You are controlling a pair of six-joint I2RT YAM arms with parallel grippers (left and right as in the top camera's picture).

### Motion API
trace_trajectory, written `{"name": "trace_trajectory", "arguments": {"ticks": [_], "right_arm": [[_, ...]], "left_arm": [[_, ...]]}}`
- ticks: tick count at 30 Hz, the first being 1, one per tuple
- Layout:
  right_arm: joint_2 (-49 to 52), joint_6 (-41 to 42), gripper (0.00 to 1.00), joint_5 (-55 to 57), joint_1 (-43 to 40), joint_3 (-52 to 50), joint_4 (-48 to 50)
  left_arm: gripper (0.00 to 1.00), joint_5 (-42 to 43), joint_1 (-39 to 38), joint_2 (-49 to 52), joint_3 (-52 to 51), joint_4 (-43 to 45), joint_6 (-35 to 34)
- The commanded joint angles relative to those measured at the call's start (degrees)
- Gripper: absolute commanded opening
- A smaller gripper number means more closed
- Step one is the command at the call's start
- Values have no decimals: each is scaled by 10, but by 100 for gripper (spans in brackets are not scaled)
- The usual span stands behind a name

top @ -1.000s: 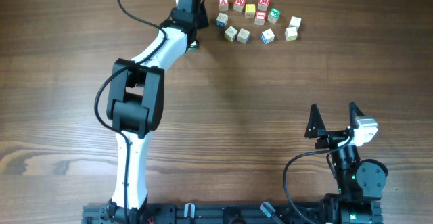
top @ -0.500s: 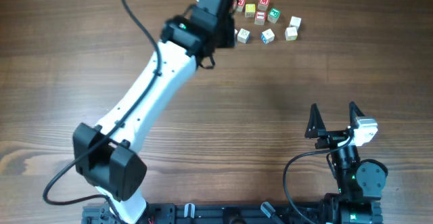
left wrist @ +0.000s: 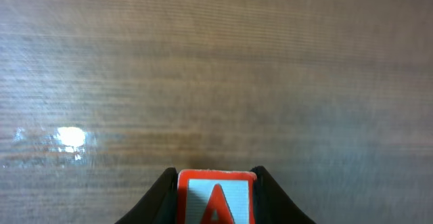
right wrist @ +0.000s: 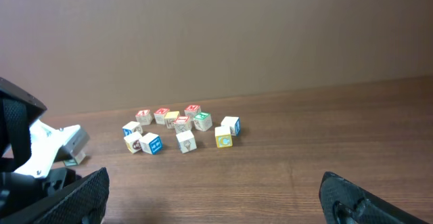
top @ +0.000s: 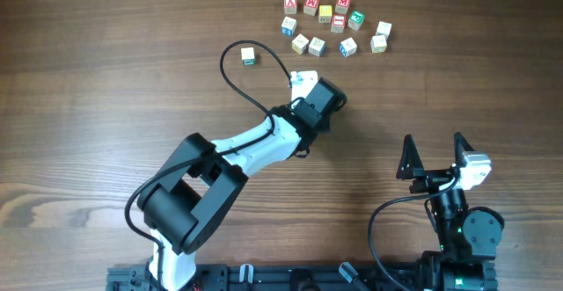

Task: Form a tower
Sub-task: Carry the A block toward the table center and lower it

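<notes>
My left gripper (top: 334, 100) hangs over the middle of the table, shut on a pale wooden cube (left wrist: 216, 197) with a red-framed face and a red letter A. In the left wrist view the two black fingers (left wrist: 168, 183) press the cube's sides, and bare wood lies ahead. The overhead view hides this cube under the gripper. No tower is in view. My right gripper (top: 434, 153) stands open at the front right, its fingertips (right wrist: 81, 190) wide apart with nothing between them.
A cluster of several loose letter cubes (top: 334, 23) lies at the back of the table, also in the right wrist view as cubes (right wrist: 183, 126). One green-marked cube (top: 249, 56) sits alone to their left. The left arm's cable (top: 230, 80) loops beside it.
The left arm has swung from the back left, past the cube cluster, to the middle of the table. The lone green-marked cube is now uncovered. The right arm has not moved.
</notes>
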Motion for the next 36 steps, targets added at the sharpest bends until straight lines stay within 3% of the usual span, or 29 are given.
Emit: {"name": "trace_trajectory", "arguments": {"ticks": [1, 12, 18, 24, 36], "right_arm": [[-3, 4, 100, 10, -3, 0, 2], [-3, 4, 100, 9, -3, 0, 2], [-3, 4, 100, 9, -3, 0, 2], [-3, 4, 100, 9, -3, 0, 2], [-3, 4, 100, 9, -3, 0, 2]], "left_arm": [[21, -73, 1, 22, -3, 37, -34], [23, -5, 62, 56, -3, 78, -33], [24, 24, 55, 56, -3, 93, 27], [36, 24, 54, 56, -3, 93, 27], [32, 24, 53, 56, -3, 93, 42]]}}
